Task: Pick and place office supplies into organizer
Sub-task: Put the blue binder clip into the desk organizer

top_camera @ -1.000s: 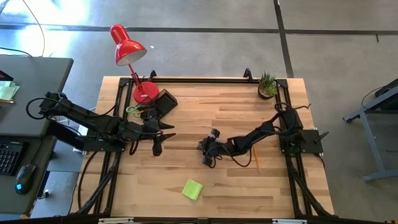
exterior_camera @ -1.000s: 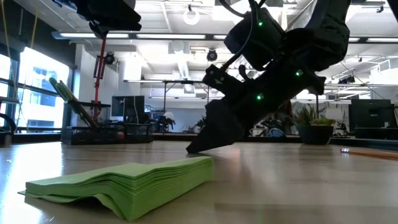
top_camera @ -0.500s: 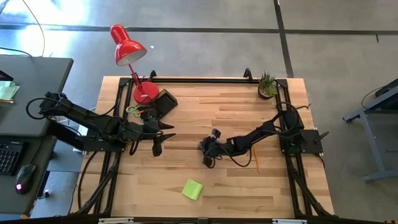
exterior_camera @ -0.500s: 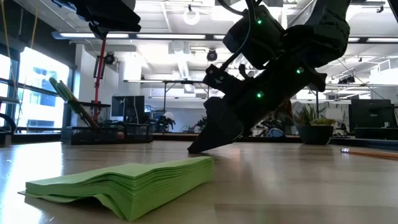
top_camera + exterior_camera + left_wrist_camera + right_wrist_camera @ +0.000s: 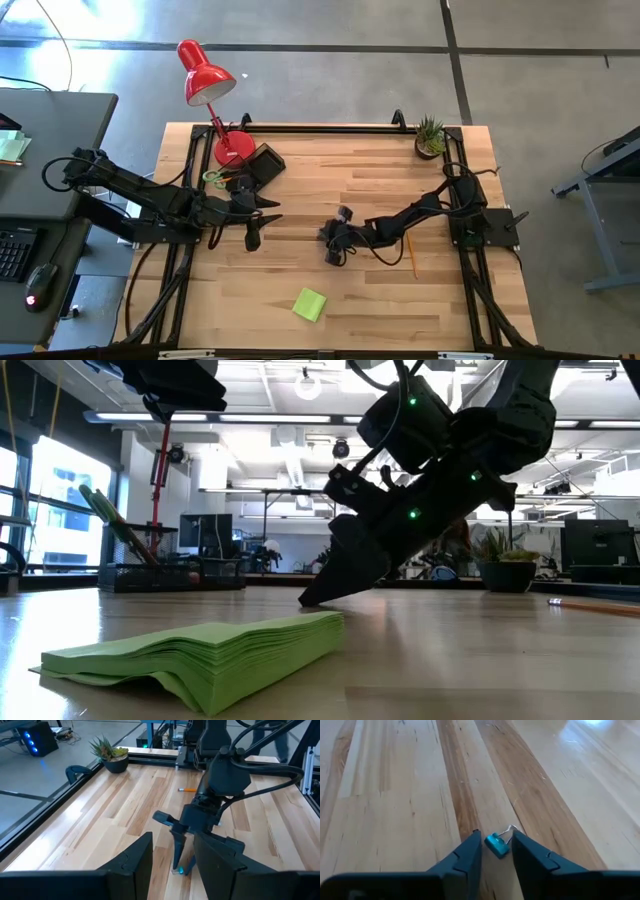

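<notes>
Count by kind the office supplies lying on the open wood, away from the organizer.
Sticky-note pad: 1
Pencil: 1
Binder clip: 1
Total: 3

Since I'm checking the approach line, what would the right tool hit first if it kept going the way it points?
Probably the small teal binder clip lying between the right tool's fingertips, then the wooden tabletop just under it. Depth there is hard to judge.
</notes>
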{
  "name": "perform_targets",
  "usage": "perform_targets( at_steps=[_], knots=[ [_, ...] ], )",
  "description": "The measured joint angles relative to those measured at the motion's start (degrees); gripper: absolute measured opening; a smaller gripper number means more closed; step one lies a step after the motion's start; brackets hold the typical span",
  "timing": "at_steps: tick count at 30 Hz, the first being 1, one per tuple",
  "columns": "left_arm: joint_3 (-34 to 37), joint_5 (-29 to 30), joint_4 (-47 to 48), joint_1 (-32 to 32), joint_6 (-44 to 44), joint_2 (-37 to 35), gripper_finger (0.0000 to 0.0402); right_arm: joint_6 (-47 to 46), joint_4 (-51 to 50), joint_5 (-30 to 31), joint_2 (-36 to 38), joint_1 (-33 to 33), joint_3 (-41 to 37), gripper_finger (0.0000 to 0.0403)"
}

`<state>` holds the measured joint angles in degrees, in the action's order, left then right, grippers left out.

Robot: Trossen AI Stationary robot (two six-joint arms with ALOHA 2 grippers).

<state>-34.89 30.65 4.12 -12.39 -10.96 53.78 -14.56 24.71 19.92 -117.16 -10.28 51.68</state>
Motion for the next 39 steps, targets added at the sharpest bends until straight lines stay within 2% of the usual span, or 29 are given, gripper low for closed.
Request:
perform_targets(
  at_steps=[9, 18, 24, 28, 32, 39],
  knots=[
    [0.00, 0.01, 0.00, -0.01, 0.00, 0.00, 0.0129, 4.01, 0.42, -2.58, 0.00, 0.67, 0.00, 0.0051],
    [0.00, 0.01, 0.00, -0.01, 0.00, 0.00, 0.0129, 8.15, 6.68, -4.18, -0.48, 0.74, -0.18, 0.0055],
    [0.00, -0.03, 0.02, 0.01, 0.08, -0.02, 0.0129, 10.55, 10.38, -7.86, -0.48, 2.45, 0.92, 0.0053],
    [0.00, -0.21, 0.01, -0.01, 0.24, -0.02, 0.0129, 11.95, 9.90, -11.06, -0.44, 4.00, 3.77, 0.0055],
    [0.02, -0.24, -0.05, -0.01, 1.20, -1.23, 0.0129, 17.18, 8.05, -14.14, -0.37, 5.32, 8.82, 0.0057],
    [0.02, -4.12, 1.78, -0.04, 1.58, -8.18, 0.0129, 23.97, -6.06, -17.20, -1.02, 9.48, 22.02, 0.0058]
  ],
)
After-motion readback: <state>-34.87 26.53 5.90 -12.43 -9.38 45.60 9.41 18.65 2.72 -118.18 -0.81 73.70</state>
